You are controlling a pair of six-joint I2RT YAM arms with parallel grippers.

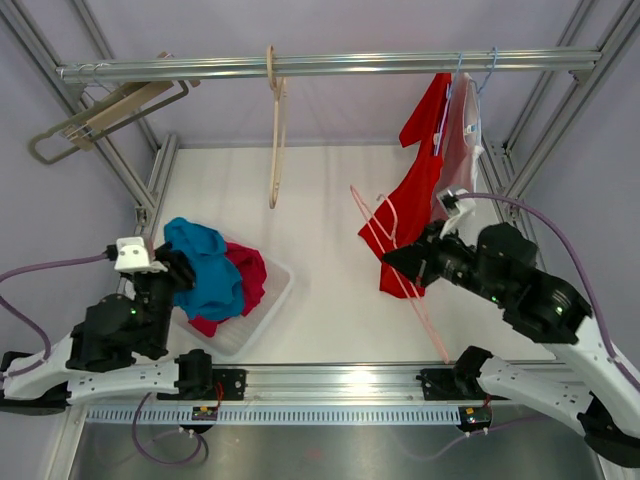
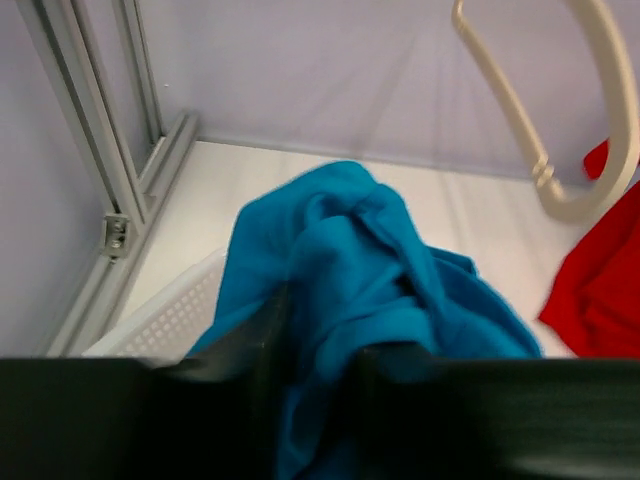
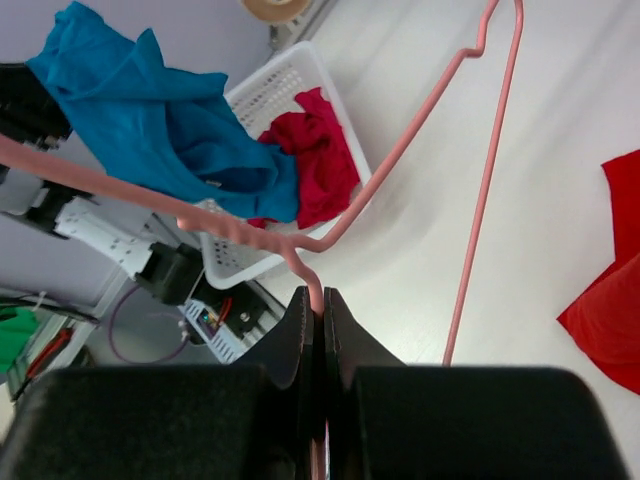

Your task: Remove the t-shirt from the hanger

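Observation:
A bare pink wire hanger (image 1: 428,322) slants above the table right of centre. My right gripper (image 1: 392,260) is shut on its shoulder, and the right wrist view shows the wire (image 3: 400,150) pinched between the closed jaws (image 3: 320,300). A blue t-shirt (image 1: 205,265) is bunched over the white basket (image 1: 262,310) at the left. My left gripper (image 1: 180,272) is at its left edge. In the left wrist view the blue cloth (image 2: 350,250) fills the gap between my fingers (image 2: 320,340). The blue t-shirt also shows in the right wrist view (image 3: 150,110).
A dark red garment (image 1: 250,270) lies in the basket under the blue one. A red shirt (image 1: 420,185) and a pale garment hang from the rail (image 1: 330,66) at the right. A wooden hanger (image 1: 274,130) hangs mid-rail, another (image 1: 110,115) at far left.

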